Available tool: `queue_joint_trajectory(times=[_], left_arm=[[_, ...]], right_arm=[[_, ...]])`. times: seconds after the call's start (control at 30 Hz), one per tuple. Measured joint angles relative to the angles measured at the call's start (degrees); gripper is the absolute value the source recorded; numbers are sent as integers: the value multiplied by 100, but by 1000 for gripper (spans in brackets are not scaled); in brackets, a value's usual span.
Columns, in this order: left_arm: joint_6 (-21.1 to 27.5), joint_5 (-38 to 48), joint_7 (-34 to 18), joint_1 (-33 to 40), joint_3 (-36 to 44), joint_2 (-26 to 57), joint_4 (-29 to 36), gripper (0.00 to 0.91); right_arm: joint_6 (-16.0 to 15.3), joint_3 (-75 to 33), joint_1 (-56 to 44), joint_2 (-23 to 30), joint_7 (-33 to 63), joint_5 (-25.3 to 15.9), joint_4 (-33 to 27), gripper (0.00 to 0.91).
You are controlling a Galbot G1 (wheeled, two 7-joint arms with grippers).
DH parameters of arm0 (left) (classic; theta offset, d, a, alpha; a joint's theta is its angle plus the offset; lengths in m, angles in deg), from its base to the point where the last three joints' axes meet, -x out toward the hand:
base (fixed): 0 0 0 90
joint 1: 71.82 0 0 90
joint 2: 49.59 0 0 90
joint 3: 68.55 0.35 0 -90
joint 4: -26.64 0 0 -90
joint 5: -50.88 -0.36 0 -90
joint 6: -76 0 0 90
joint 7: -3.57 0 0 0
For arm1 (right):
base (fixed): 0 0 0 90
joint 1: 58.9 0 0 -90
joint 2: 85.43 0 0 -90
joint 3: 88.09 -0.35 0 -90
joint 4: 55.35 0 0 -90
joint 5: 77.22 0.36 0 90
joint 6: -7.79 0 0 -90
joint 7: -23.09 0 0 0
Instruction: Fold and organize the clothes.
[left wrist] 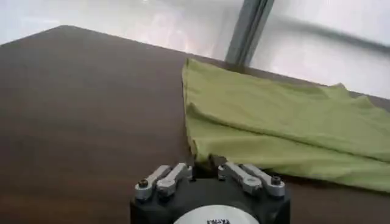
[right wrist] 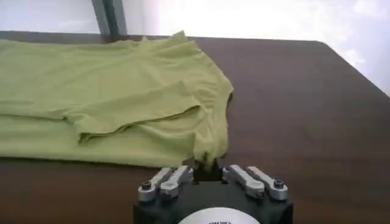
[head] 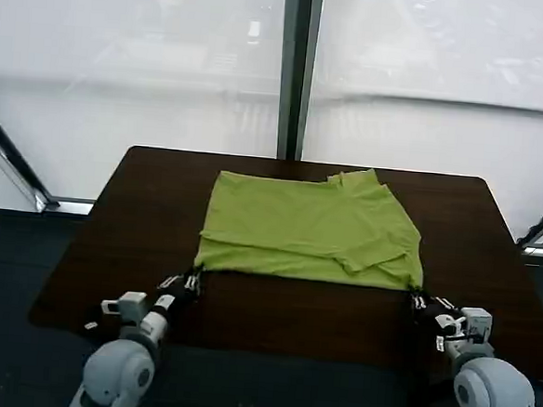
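Both claws are at the near hem of the t-shirt [head: 312,230], one per corner. The left claw [head: 192,280] has the near-left corner pinched: in the left wrist view the fabric runs in between its fingers [left wrist: 177,175], which are closed on it. The right claw [head: 419,299] is the same on the near-right corner, with cloth bunched into the gap between its fingers [right wrist: 177,176].

The shirt lies ahead of both claws, flat on the dark surface [head: 493,238] and already doubled lengthwise. One sleeve flap is folded over the top layer just ahead of the right claw. The far edge is well ahead, near the window side.

The step looks like a pull to bring the shirt closer, not a fold. Suggestions:
- pull both corners together at equal height, so the hem stays straight
- keep the claw spacing constant and the hem taut; the thin fabric will sag in the middle otherwise
- drag the shirt back toward the near table edge, keeping it flat
- the right grip looks shallow and bunched, so it could slip; move slowly
- release only once the fabric is lying down
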Motion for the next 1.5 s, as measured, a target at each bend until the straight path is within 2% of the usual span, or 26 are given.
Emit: queue_joint_trajectory(times=[0.23, 0.53, 0.8, 0.83, 0.87, 0.9, 0.93, 0.97, 1.33, 1.5], left_arm=[[-2, 13, 9, -272, -191, 204, 239, 0], [-14, 41, 18, -1014, -534, 501, 713, 0], [-6, 50, 16, -1538, -777, 627, 1011, 0], [-9, 57, 20, -1591, -812, 643, 1031, 0], [-10, 71, 22, -1640, -843, 653, 1042, 0], [-16, 89, 27, -1681, -871, 659, 1056, 224], [-23, 113, 29, -1720, -912, 664, 1067, 663], [-32, 132, 29, -1754, -942, 665, 1079, 878], [174, 222, -114, -2166, -1219, 662, 1442, 878], [412, 269, -226, -2383, -1362, 625, 1719, 878]], right_arm=[[-67, -9, -331, 9, 110, 79, 359, 10], [-226, -33, -905, 119, 227, 107, 933, 20], [-278, 35, -1266, 235, 227, 46, 1150, 20], [-282, 42, -1294, 239, 216, 44, 1150, 29], [-298, 45, -1320, 239, 207, 44, 1153, 107], [-328, 47, -1343, 238, 202, 44, 1164, 254], [-365, 50, -1370, 233, 196, 43, 1189, 556], [-404, 48, -1396, 221, 197, 43, 1212, 878], [-758, -143, -1849, 67, 210, 36, 1643, 878], [-838, -377, -1868, -43, 200, 234, 1866, 878]])
